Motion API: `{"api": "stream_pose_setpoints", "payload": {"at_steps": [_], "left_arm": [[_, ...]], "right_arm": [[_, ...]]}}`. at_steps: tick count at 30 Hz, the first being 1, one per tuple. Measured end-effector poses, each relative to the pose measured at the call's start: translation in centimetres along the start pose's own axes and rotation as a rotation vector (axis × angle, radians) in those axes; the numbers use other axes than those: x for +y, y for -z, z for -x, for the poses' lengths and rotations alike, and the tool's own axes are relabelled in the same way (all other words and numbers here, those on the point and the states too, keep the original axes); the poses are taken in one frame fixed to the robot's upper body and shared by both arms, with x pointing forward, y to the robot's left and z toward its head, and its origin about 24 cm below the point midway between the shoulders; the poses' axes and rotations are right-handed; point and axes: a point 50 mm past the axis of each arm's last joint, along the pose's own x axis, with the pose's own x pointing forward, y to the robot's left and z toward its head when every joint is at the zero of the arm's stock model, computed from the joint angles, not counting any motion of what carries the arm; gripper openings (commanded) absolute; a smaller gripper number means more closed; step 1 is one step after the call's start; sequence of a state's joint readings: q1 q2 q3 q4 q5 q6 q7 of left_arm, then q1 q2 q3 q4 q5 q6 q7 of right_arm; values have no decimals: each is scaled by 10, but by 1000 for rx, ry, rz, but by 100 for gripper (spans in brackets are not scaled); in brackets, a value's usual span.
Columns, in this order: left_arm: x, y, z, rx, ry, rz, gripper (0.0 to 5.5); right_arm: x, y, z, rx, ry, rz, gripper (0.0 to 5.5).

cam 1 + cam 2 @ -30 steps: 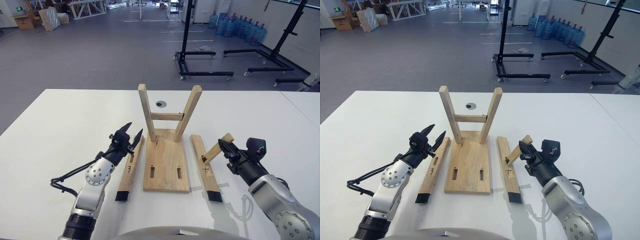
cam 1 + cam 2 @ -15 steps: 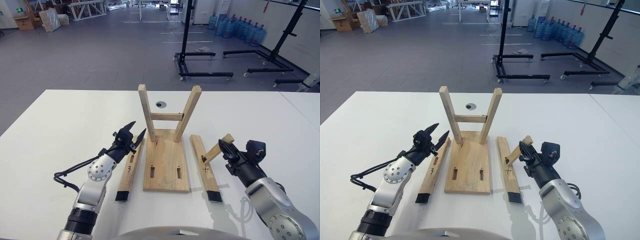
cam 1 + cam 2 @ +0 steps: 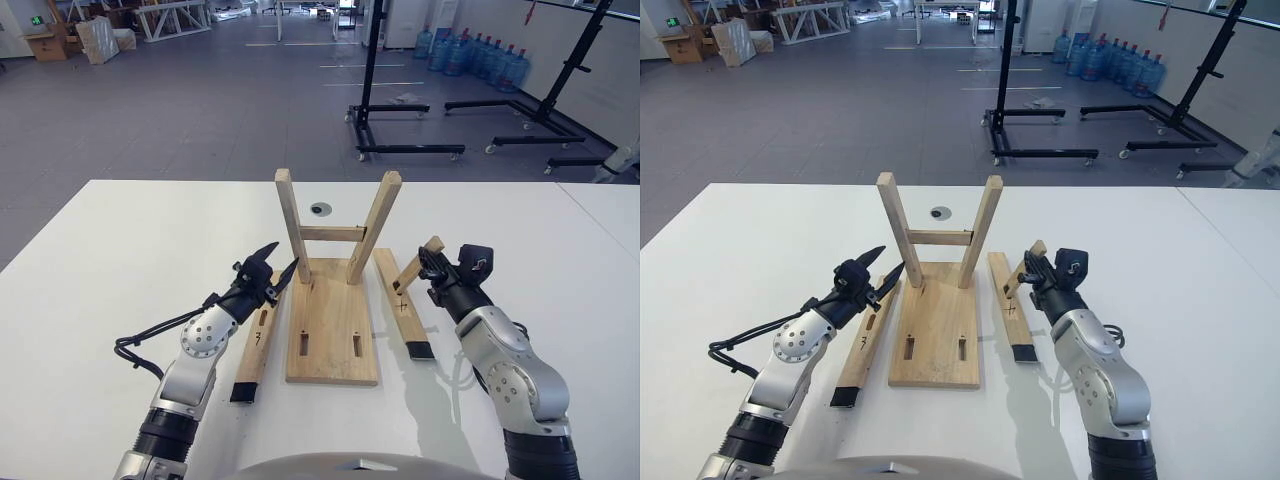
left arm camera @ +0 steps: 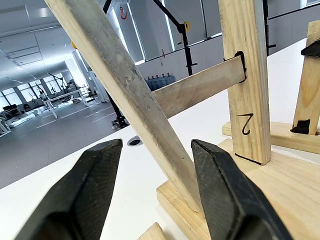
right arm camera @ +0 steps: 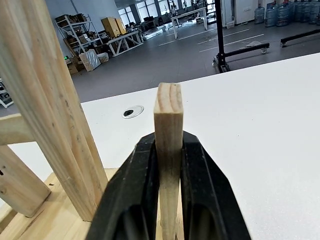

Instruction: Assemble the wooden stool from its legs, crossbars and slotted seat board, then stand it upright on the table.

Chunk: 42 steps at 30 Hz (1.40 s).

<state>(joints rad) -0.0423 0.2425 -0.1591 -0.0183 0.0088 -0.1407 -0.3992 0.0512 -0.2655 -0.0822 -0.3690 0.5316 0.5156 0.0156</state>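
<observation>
Left arm: stretched forward low over the white bench (image 3: 100,260), forearm angled inward, cable trailing behind the elbow.
Left pincer (image 3: 283,258): spread wide, holding nothing, tips pointing away from the robot.
Loose pale wooden leg with a black foot cap (image 3: 255,350): flat on the bench, just under and behind the left pincer.
Right arm: bent at the elbow, forearm reaching forward and inward.
Right pincer (image 3: 428,265): clamped narrow on a short pale wooden crossbar (image 3: 410,274), one finger on each flat face.
Second pale wooden leg with a black foot cap (image 3: 403,315): joined to that crossbar, below and inward of the right pincer; whether it touches the bench cannot be told.
Pale wooden slotted seat board (image 3: 330,362): flat on the bench between the two pincers.
Two upright pale wooden legs joined by a crossbar (image 3: 333,233): standing in the board's far end, just ahead of the left pincer's tips.
Change: the right pincer has carried its crossbar and leg farther from the robot and nearer the board; the left pincer has eased forward toward the nearer upright leg.
</observation>
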Motion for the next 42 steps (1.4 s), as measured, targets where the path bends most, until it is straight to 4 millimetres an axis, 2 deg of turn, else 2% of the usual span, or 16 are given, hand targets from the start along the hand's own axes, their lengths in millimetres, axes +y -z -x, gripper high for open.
{"api": "stream_pose_setpoints", "payload": {"at_steps": [4,14,21,26,27,28,29,30,31,37,40,42], "left_arm": [[2,1,1,3,-17,-1,252],[4,6,-4,8,-28,5,252],[5,8,-8,5,-38,12,252],[5,9,-8,8,-50,12,252],[5,9,-8,8,-51,12,252],[5,9,-8,8,-52,12,252],[5,9,-8,7,-54,11,252],[6,9,-8,5,-57,8,252],[7,10,-8,10,-62,6,252],[6,9,-9,7,-65,4,252],[7,9,-9,7,-72,4,252],[8,9,-8,7,-77,3,252]], "right_arm": [[0,4,1,-2,-27,163,39],[-3,6,-1,-24,-33,246,39],[-29,0,-15,-41,56,291,39],[-32,-1,-19,-36,50,284,39],[-32,-1,-19,-36,49,284,75],[-33,-1,-19,-31,50,283,89],[-38,12,-18,54,72,273,110],[-45,36,-10,169,102,241,121],[-45,38,-10,168,103,231,134],[-50,31,-11,151,133,207,243],[-48,14,-15,79,127,190,300],[-48,4,-17,40,121,175,300]]}}
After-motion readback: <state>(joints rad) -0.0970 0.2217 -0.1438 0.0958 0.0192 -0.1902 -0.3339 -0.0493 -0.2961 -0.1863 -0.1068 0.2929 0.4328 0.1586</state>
